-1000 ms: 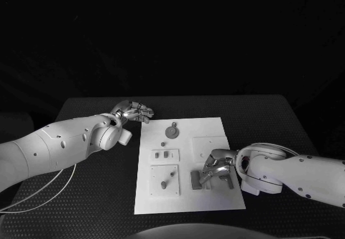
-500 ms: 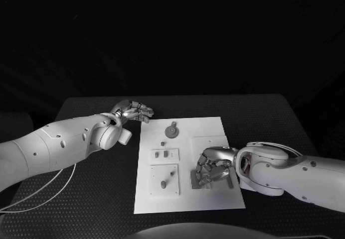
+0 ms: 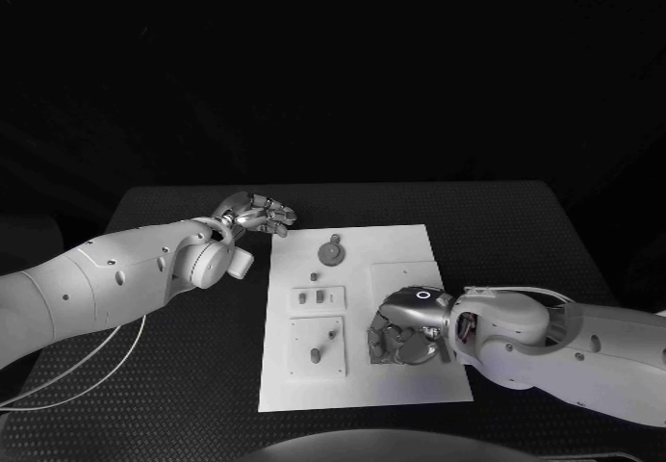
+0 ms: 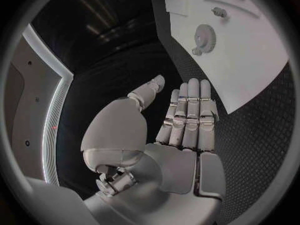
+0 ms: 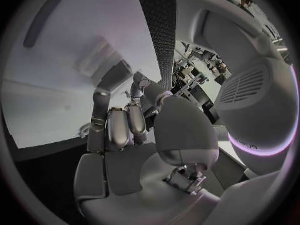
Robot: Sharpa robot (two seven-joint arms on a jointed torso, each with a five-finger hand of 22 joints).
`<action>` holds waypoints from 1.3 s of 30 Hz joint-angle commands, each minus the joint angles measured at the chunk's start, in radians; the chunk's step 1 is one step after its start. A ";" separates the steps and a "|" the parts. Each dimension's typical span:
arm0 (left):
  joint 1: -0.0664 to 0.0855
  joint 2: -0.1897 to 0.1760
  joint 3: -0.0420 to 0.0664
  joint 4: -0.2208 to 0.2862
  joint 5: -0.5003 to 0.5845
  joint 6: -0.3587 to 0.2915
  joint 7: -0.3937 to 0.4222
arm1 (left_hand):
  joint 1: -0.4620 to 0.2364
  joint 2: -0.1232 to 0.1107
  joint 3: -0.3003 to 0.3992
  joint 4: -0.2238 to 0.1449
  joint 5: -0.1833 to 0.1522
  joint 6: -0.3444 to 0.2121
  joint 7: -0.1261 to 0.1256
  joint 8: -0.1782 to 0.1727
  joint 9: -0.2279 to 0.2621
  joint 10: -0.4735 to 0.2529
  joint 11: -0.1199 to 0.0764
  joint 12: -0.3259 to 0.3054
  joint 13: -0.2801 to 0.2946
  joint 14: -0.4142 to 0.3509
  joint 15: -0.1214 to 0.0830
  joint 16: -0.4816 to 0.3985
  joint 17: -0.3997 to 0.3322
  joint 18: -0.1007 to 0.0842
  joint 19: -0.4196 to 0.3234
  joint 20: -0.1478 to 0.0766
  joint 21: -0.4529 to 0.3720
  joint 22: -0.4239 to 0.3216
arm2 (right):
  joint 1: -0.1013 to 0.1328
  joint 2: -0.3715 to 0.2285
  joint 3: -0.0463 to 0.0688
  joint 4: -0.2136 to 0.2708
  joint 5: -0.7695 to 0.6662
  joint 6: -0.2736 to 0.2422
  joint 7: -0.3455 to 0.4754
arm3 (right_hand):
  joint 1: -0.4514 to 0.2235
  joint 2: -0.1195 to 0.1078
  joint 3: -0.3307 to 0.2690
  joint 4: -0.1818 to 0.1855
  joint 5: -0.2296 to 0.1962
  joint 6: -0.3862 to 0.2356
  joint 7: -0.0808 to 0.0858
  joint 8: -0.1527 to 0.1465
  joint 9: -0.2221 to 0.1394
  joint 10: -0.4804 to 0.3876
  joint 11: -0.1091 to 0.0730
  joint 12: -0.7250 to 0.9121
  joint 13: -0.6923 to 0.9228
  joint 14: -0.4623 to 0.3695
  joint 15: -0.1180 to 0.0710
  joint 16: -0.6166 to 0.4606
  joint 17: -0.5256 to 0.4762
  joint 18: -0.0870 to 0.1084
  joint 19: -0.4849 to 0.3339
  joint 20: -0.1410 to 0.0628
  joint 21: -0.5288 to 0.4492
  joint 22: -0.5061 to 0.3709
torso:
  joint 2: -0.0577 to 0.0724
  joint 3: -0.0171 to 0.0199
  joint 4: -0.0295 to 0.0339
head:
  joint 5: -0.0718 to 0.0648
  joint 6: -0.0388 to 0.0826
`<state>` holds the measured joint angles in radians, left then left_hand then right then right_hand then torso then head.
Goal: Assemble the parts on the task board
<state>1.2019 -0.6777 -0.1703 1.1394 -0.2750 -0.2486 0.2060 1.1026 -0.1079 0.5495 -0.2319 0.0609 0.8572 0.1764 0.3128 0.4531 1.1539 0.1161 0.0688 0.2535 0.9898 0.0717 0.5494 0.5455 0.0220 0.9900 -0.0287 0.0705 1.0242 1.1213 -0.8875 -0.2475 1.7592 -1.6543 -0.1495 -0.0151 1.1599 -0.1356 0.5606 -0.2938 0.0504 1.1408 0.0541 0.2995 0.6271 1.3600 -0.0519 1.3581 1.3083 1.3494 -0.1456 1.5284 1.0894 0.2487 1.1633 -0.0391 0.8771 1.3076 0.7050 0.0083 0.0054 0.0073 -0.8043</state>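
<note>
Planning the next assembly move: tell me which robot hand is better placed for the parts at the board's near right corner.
Right, most likely. The right robot hand already hangs over the grey parts on the task board there, fingers curled down. The left robot hand sits off the board's far left corner, fingers straight, holding nothing.

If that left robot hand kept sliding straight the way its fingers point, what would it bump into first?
Probably the task board. In the left wrist view, the left robot hand holds nothing, its fingers straight and aimed at the board's near edge, with the round gear-like part further on. Its height above the table is unclear.
</note>
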 commanded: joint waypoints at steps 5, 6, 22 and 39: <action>0.001 -0.002 0.000 0.002 0.004 0.014 0.008 | -0.005 0.003 -0.003 0.004 0.001 -0.003 0.002 0.005 -0.001 -0.004 0.005 0.003 -0.001 0.007 0.003 -0.006 0.002 0.009 0.004 0.004 0.000 -0.001 | -0.021 0.007 0.000 -0.004 -0.188 -0.051 0.051 | 0.013 -0.004 0.007 0.000 0.005 0.013 0.000 0.005 -0.001 0.010 -0.001 0.006 0.042 0.008 0.002 0.003 0.003 0.013 0.009 0.000 -0.001 0.020 | 0.000 0.0012 -0.0002 | 0.002 -0.005; 0.001 -0.003 0.000 0.002 0.004 0.015 0.008 | -0.005 0.003 -0.003 0.004 0.001 -0.003 0.002 0.005 -0.001 -0.004 0.005 0.003 -0.001 0.007 0.003 -0.007 0.002 0.009 0.004 0.004 0.000 -0.001 | -0.022 0.009 0.000 -0.005 -0.204 -0.055 0.051 | 0.014 -0.005 0.008 0.000 0.005 0.014 0.000 0.005 -0.001 0.011 -0.001 0.006 0.042 0.008 0.002 0.003 0.003 0.013 0.009 0.000 -0.001 0.020 | 0.000 0.0012 -0.0002 | 0.002 -0.005; 0.001 -0.004 0.000 0.003 0.004 0.021 0.008 | -0.006 0.003 -0.003 0.004 0.001 -0.004 0.003 0.005 -0.001 -0.004 0.005 0.003 -0.002 0.007 0.003 -0.008 0.004 0.009 0.004 0.004 0.000 -0.002 | -0.045 0.033 0.000 -0.031 -0.366 -0.102 0.020 | 0.023 -0.008 0.014 0.000 0.005 0.019 -0.002 0.005 -0.002 0.015 -0.002 0.006 0.043 0.009 0.003 0.003 0.004 0.013 0.010 0.000 -0.001 0.019 | 0.000 0.0001 0.0004 | 0.004 -0.011; 0.000 -0.006 0.000 0.002 0.004 0.024 0.006 | -0.007 0.004 -0.004 0.005 0.001 -0.004 0.003 0.005 -0.002 -0.004 0.005 0.003 -0.002 0.007 0.003 -0.009 0.005 0.009 0.004 0.004 0.000 -0.002 | -0.045 0.029 0.000 -0.045 -0.376 -0.098 0.015 | 0.025 -0.008 0.017 0.001 0.004 0.021 -0.002 0.005 -0.003 0.017 -0.003 0.006 0.043 0.009 0.004 0.003 0.004 0.013 0.010 0.000 -0.001 0.019 | 0.000 -0.0003 0.0005 | 0.004 -0.010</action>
<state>1.2018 -0.6840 -0.1706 1.1394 -0.2750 -0.2391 0.2057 1.1026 -0.1079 0.5469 -0.2292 0.0609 0.8572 0.1764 0.3128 0.4525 1.1539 0.1161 0.0688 0.2528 0.9897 0.0718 0.5457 0.5493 0.0221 0.9900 -0.0286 0.0705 1.0235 1.0747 -0.8538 -0.2488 1.7226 -2.0086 -0.2539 0.0157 1.1753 -0.1439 0.5713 -0.2939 0.0493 1.1567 0.0517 0.2991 0.6249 1.3725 -0.0536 1.3619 1.3080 1.3531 -0.1420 1.5284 1.0932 0.2504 1.1687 -0.0411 0.8771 1.3074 0.7047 0.0082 0.0058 0.0115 -0.8140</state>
